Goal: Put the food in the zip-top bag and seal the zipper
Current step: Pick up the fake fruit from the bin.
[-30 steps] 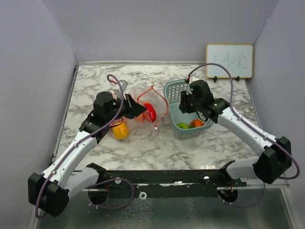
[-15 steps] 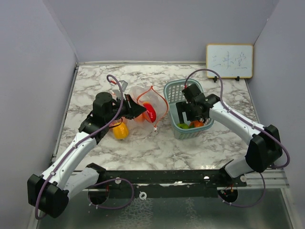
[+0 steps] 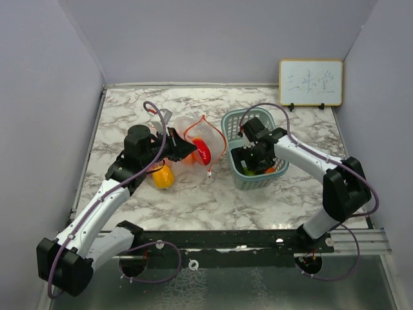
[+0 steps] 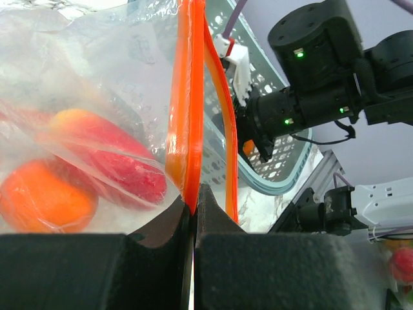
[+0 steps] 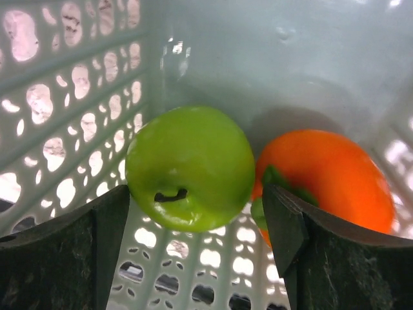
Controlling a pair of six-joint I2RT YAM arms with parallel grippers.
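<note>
While the left end effector (image 4: pixel 195 194) clamps the orange-red zipper strip (image 4: pixel 186 97) of the clear plastic bag (image 4: pixel 97 71), red toy fruit (image 4: pixel 119 165) bagged just beyond, right end effector (image 5: pixel 193 206) inside teal lattice basket (image 5: pixel 58 110), jaws spread either side of green toy apple (image 5: pixel 190 165)

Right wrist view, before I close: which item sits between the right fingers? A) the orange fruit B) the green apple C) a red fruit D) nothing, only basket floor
B: the green apple lies between the open right fingers on the basket floor, while the orange fruit sits off to one side, partly behind one finger.
</note>
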